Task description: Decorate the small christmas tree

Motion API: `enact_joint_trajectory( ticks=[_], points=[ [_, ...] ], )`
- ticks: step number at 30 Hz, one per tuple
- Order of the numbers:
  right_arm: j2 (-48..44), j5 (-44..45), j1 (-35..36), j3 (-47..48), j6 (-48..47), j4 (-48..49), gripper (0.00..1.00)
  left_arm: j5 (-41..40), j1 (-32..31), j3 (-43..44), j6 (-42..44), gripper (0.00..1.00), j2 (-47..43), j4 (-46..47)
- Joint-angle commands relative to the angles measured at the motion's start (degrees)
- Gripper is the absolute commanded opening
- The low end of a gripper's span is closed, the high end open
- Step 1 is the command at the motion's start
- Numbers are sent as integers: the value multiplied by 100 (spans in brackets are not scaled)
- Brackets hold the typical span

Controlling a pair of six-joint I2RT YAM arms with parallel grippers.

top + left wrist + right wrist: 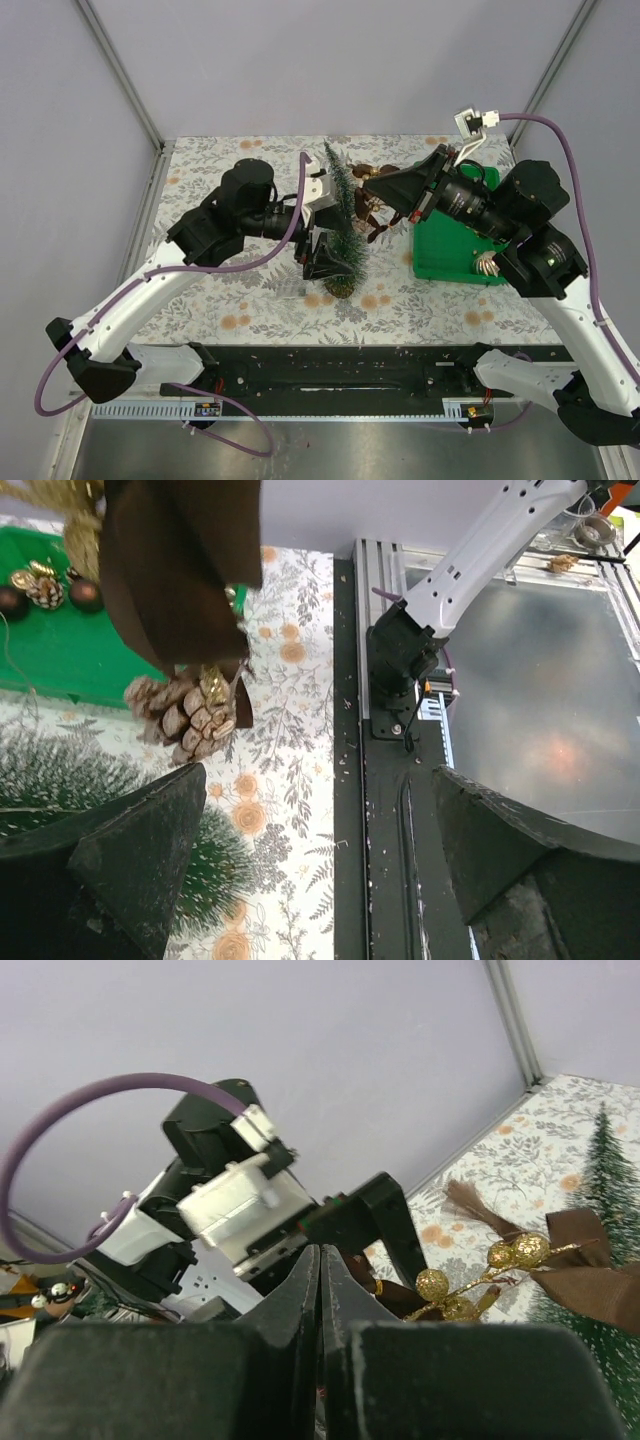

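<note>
My left claw [318, 780] stands wide open, with nothing between its fingers [140, 860]; past the gap I see only the near edge of the table [250, 300]. Just outside one finger is the small christmas tree [345, 225], so close that I cannot tell whether bristle meets finger. The tree stands on its wooden disc base [340, 288], long axis upright, tip pointing up. This claw sits high beside it, up around the tip rather than the wide lower bristles.

My right claw [320, 1255] is pinched fully together on the other side of the tree from the left one. Off its fingertips hangs the pinecone ornament [190, 715] — brown ribbon [590, 1270], gold berries [515, 1250], the pinecone lowest — clear of the table and just beside the tree. The exact spot where the fingers pinch it is hidden from me. Behind this claw, under its arm, a green tray [440, 260] lies on the table, holding more small ornaments [40, 585].
</note>
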Motion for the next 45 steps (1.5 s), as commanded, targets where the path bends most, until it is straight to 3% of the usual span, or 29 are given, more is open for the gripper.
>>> enact_joint_trajectory(
  ticks=[1, 8, 14, 20, 22, 24, 25, 34, 39, 45],
  points=[
    [43, -182, 124, 29, 50, 545, 0, -218, -6, -249, -135, 99, -256, 402],
    [69, -182, 256, -32, 41, 625, 0, -1353, 205, -486, -248, 99, -458, 657],
    [113, -112, 335, -217, 5, 704, 0, -468, 425, -600, -469, 99, -572, 807],
    [166, -16, 431, -314, -82, 748, 0, -299, 451, -776, -223, 76, -643, 693],
    [184, 72, 449, -323, -152, 713, 0, -298, 495, -829, -196, 80, -686, 684],
    [227, 134, 467, -323, -240, 634, 0, -325, 548, -873, -284, 94, -774, 719],
    [245, 178, 467, -340, -301, 616, 0, -334, 591, -882, -302, 96, -801, 745],
    [403, 582, 511, -814, -662, 572, 0, -1009, 882, -864, 14, 98, -1196, 227],
    [421, 960, 502, -1096, -899, 449, 0, -1319, 935, -1294, 94, 99, -1469, 674],
    [333, 1162, 502, -1456, -961, 291, 0, -1414, 935, -1295, -65, 99, -1144, 631]
  ],
)
